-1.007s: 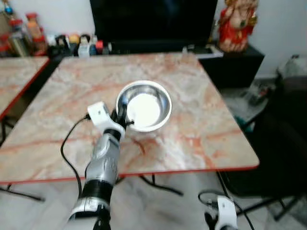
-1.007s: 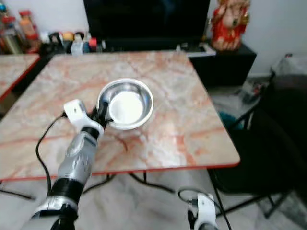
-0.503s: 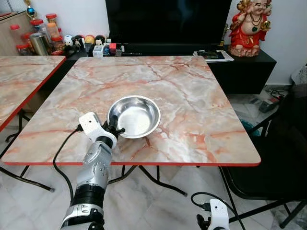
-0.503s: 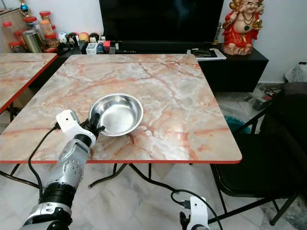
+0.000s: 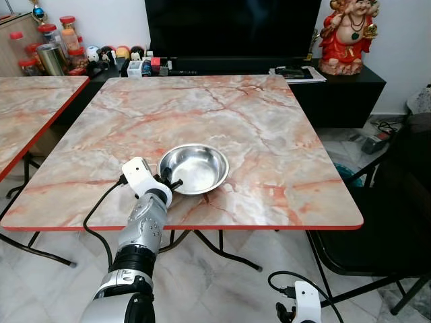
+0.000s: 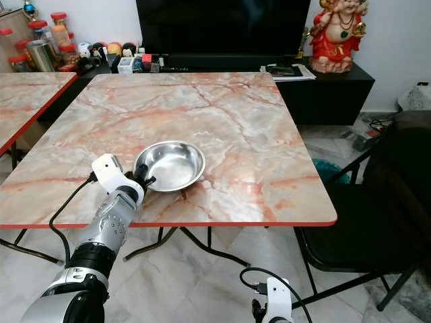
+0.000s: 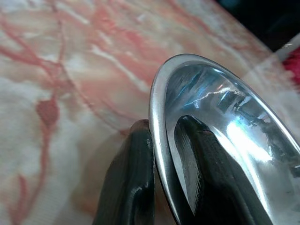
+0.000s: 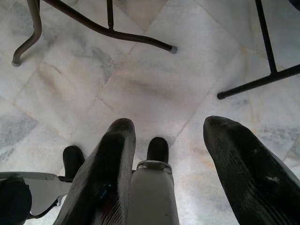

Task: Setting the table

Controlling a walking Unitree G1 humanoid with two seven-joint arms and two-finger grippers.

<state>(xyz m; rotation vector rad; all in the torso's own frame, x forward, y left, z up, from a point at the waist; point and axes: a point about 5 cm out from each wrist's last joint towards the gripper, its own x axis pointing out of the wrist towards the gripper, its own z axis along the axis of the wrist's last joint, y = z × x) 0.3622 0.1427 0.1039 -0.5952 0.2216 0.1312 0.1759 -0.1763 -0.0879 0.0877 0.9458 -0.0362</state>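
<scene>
The right gripper (image 8: pixel 166 164) hangs low by the floor, fingers spread and empty, out of the way since one arm is enough for this job. Up at the near edge of the marble table (image 5: pixel 269 128), the left gripper (image 5: pixel 168 183) is clenched on the rim of the steel bowl (image 5: pixel 194 168), one finger inside the wall and one outside, a pinch that suits a thin metal lip. The bowl sits just beyond the fingertips, seemingly resting on the tabletop, near the front edge where a diner would reach it. Farther past it lies bare marble, then the black television (image 5: pixel 232 30) and a red figurine (image 5: pixel 349 37).
</scene>
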